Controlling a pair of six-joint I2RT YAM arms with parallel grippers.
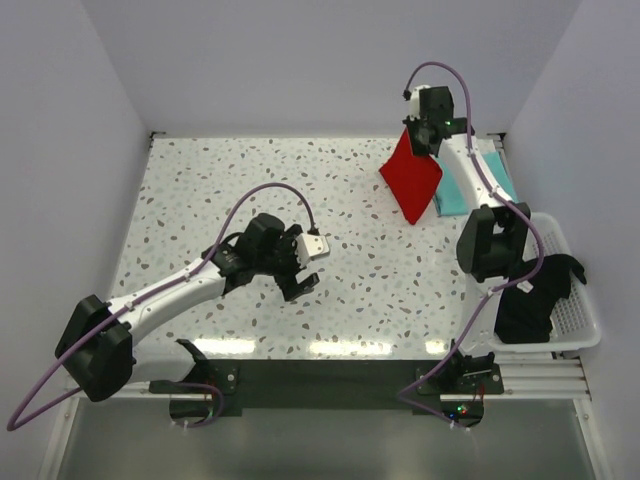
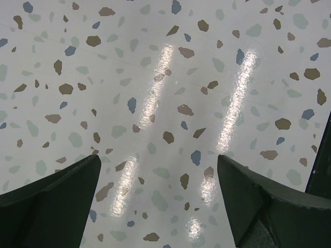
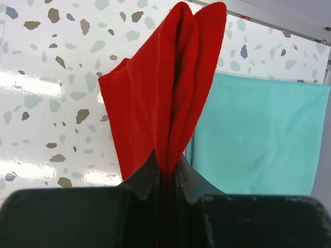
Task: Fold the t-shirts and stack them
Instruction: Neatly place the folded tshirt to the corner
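Note:
My right gripper (image 1: 420, 140) is shut on the red t-shirt (image 1: 410, 180) and holds it hanging above the table at the back right. In the right wrist view the red cloth (image 3: 165, 98) is pinched between my fingers (image 3: 147, 178). The folded mint-teal t-shirt (image 1: 455, 195) lies flat at the back right, partly under my right arm; it also shows in the right wrist view (image 3: 258, 139). The black t-shirt (image 1: 535, 290) lies in the white basket (image 1: 585, 335). My left gripper (image 1: 300, 265) is open and empty over bare table at the middle; its fingers (image 2: 51, 201) stand wide apart.
The white lattice basket stands at the table's right edge. White walls enclose the table on the left, back and right. The speckled tabletop (image 1: 220, 180) spreads out around the left arm.

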